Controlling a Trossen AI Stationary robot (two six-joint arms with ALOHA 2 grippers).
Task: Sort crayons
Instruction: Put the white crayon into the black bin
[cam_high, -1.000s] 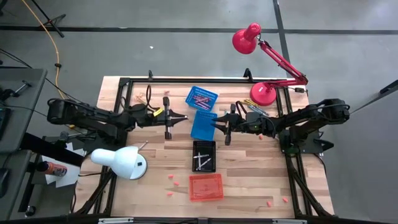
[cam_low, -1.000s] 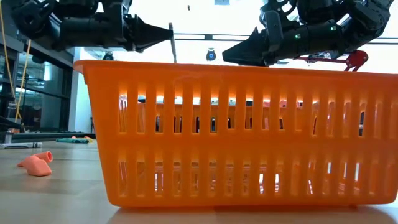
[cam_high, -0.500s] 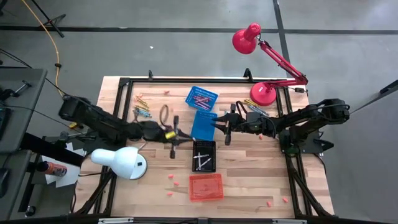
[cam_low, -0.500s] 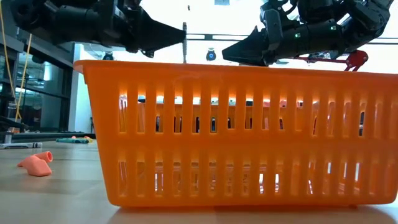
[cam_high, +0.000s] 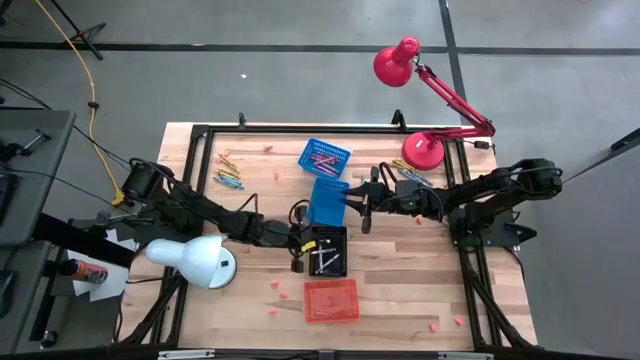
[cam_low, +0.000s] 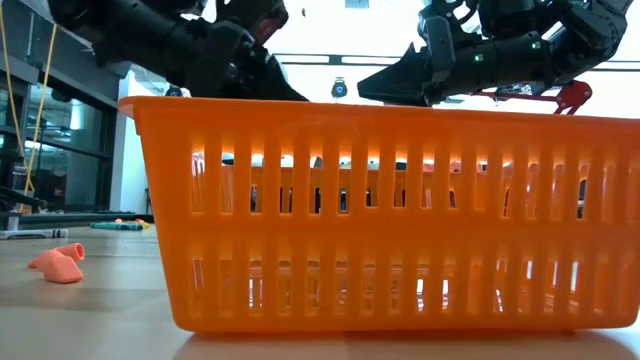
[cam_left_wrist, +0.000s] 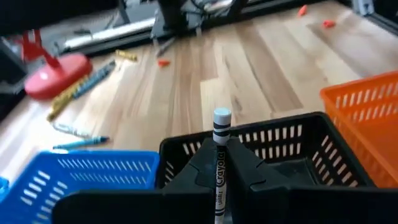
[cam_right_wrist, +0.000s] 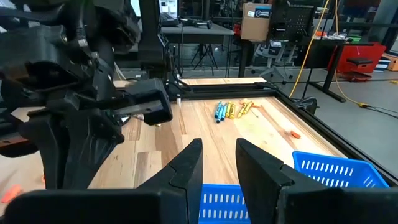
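- Grey concrete floor (cam_high: 300, 90) all round, crossed by dark seams; in the right wrist view, benches, cables and a cardboard box beyond the table.
- Pale wood table (cam_high: 250, 290) inside a black frame; red desk lamp (cam_high: 425, 150) at the far right corner, white lamp (cam_high: 195, 260) at the near left edge.
- Four baskets in a line down the middle: two blue baskets (cam_high: 325, 157) far, black basket (cam_high: 328, 250) next, orange basket (cam_high: 331, 300) nearest, filling the low view.
- Left gripper (cam_high: 298, 243) at the left rim of the black basket, clamped tight on a grey crayon (cam_left_wrist: 219, 163) standing upright between the fingers, tip above the basket wall.
- Right gripper (cam_high: 362, 207) just right of the nearer blue basket, fingers partly apart, nothing between them.
- Loose crayons (cam_high: 228, 176) in a cluster at the far left of the table; more lying in the black basket and the far blue one.
- Small pink bits (cam_high: 278, 292) scattered near the orange basket.
- Against a second ago: left arm swung from beside the blue baskets toward the black basket, crayon carried along; right arm unchanged.
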